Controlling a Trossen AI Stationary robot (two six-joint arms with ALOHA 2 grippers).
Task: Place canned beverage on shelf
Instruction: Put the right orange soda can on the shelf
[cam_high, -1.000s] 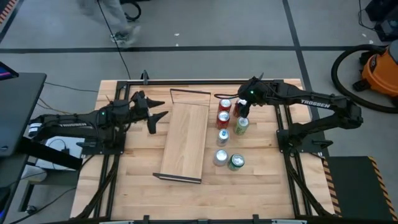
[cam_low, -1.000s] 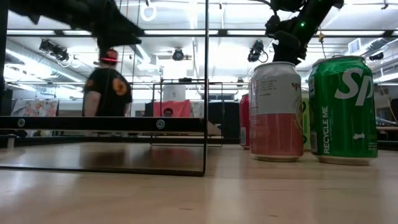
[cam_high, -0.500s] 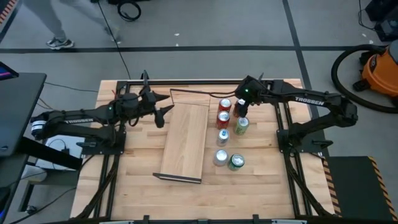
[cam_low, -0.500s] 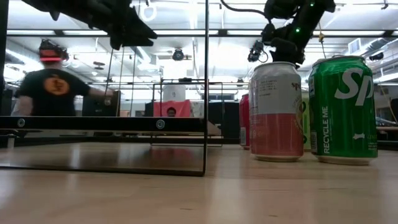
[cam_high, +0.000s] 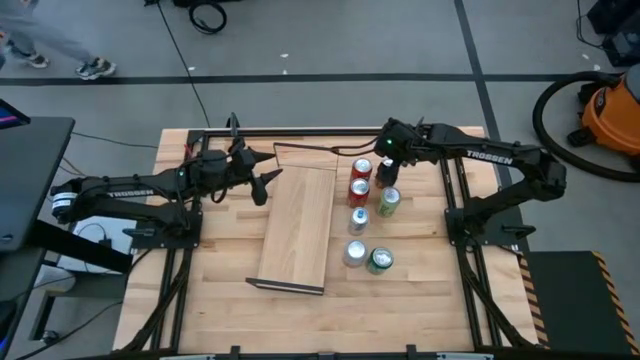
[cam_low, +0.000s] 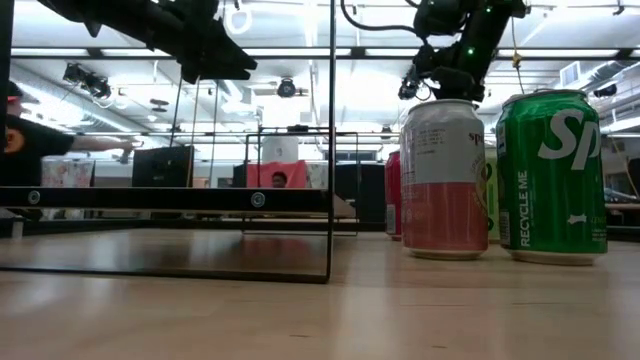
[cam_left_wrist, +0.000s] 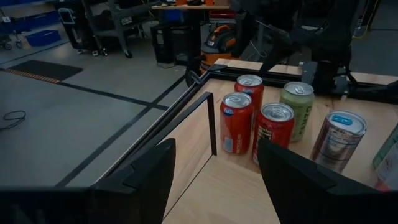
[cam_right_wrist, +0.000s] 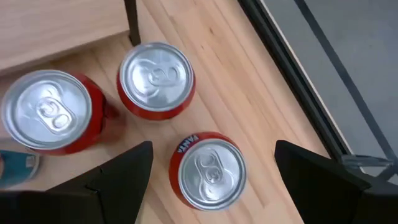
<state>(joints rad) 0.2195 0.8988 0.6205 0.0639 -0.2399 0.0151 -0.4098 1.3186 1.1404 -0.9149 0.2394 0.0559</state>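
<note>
Several cans stand right of the shelf (cam_high: 298, 225), a light-wood board with dark rod frames (cam_left_wrist: 210, 121) on the slatted table. Two red cans (cam_right_wrist: 155, 78) (cam_right_wrist: 50, 109) and an orange-red can (cam_right_wrist: 208, 174) stand on their bases at the far end of the group. My right gripper (cam_right_wrist: 212, 149) is open above the orange-red can, a finger on either side, touching nothing; it also shows in the high view (cam_high: 384, 172). My left gripper (cam_high: 265, 185) is open and empty over the shelf's far left corner, facing the cans (cam_left_wrist: 236, 121).
Nearer in the group stand a green-topped can (cam_high: 388, 202), a slim silver can (cam_high: 358, 218), a pink-and-white can (cam_low: 443, 180) and a green can (cam_low: 552, 175). Dark frame rails (cam_high: 330, 130) run along the table's edges. A person's arm (cam_low: 60, 145) shows in the room behind.
My left gripper has gone toward the table's far edge and a little right, to the shelf's far left corner. My right gripper has turned slightly over the far cans. Both stay open. The cans and the shelf have not moved.
</note>
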